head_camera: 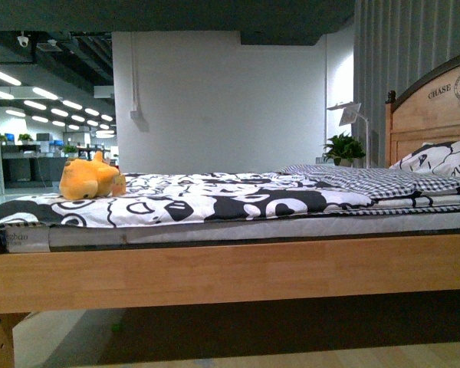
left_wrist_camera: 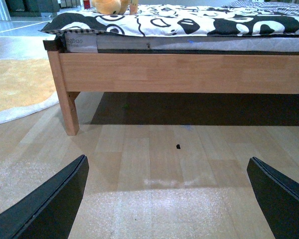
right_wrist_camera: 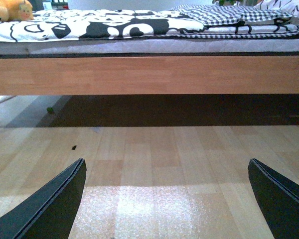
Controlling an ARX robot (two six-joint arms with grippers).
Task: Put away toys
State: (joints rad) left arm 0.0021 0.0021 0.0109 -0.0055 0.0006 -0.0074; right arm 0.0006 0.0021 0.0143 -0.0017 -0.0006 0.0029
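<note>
The orange-yellow plush toy (head_camera: 87,179) lies on the black-and-white bedspread (head_camera: 215,199) near the left end of the bed. It also shows at the top edge of the left wrist view (left_wrist_camera: 109,6) and at the top corner of the right wrist view (right_wrist_camera: 9,10). My left gripper (left_wrist_camera: 167,199) is open and empty, low above the wooden floor in front of the bed. My right gripper (right_wrist_camera: 167,199) is open and empty, also low above the floor. Neither arm shows in the front view.
The wooden bed frame (head_camera: 230,272) spans the front view, with a headboard (head_camera: 433,115) at the right and pillows (head_camera: 445,161). A cream-edged yellow rug (left_wrist_camera: 15,89) lies on the floor left of the bed leg (left_wrist_camera: 70,112). A plant (head_camera: 343,147) stands behind.
</note>
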